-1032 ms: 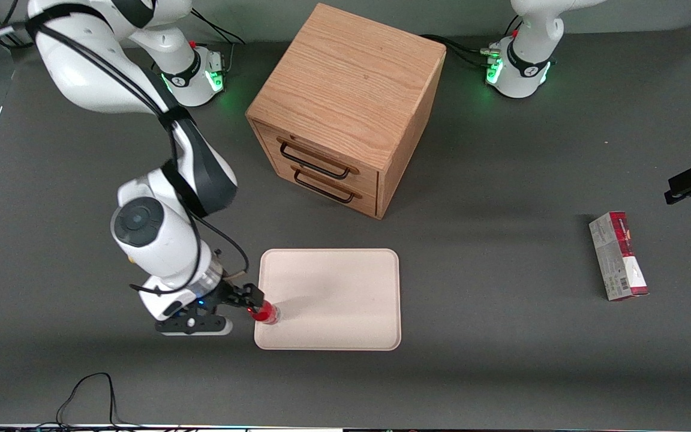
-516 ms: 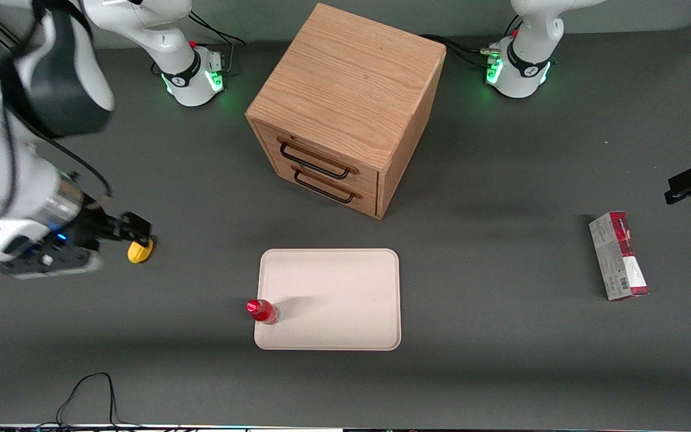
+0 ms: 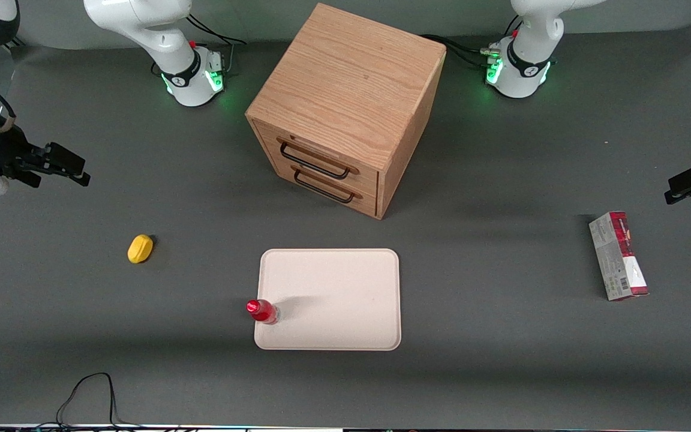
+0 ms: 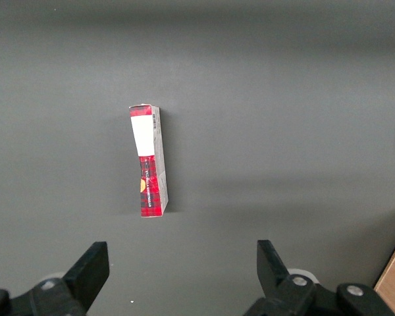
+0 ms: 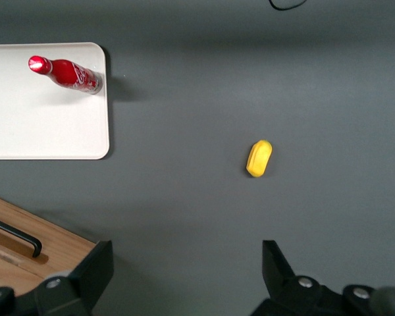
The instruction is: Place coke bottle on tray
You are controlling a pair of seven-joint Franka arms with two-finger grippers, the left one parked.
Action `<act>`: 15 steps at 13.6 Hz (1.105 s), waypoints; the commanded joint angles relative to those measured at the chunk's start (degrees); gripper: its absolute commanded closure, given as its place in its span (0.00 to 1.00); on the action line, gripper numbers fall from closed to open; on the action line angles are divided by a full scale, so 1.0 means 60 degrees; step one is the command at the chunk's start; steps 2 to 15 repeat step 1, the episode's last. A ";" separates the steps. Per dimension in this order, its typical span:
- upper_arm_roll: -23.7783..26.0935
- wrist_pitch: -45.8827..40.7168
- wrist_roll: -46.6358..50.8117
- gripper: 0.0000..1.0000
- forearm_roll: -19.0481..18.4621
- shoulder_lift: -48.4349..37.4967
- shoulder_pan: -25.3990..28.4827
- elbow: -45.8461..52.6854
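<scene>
The coke bottle (image 3: 263, 311) (image 5: 67, 72) is small and red with a red cap and stands upright on the tray (image 3: 339, 300) (image 5: 39, 125), at the corner nearest the front camera toward the working arm's end. The tray is cream and flat with rounded corners. My right gripper (image 3: 69, 168) (image 5: 184, 266) hangs high above the table toward the working arm's end, well away from the tray. It is open, with nothing between its black fingers.
A small yellow rounded object (image 3: 140, 248) (image 5: 259, 158) lies on the table between the gripper and the tray. A wooden drawer cabinet (image 3: 345, 108) stands farther from the camera than the tray. A red and grey-white carton (image 3: 618, 255) (image 4: 149, 160) lies toward the parked arm's end.
My gripper let go of the coke bottle at the tray's corner, then drew back and up toward the working arm's end, past the yellow object. The bottle stays upright on the tray.
</scene>
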 commanded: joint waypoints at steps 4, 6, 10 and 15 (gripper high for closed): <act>0.0011 0.0102 -0.0165 0.00 0.0214 -0.0163 -0.0012 -0.0329; 0.0011 0.0102 -0.0165 0.00 0.0214 -0.0163 -0.0012 -0.0329; 0.0011 0.0102 -0.0165 0.00 0.0214 -0.0163 -0.0012 -0.0329; 0.0011 0.0102 -0.0165 0.00 0.0214 -0.0163 -0.0012 -0.0329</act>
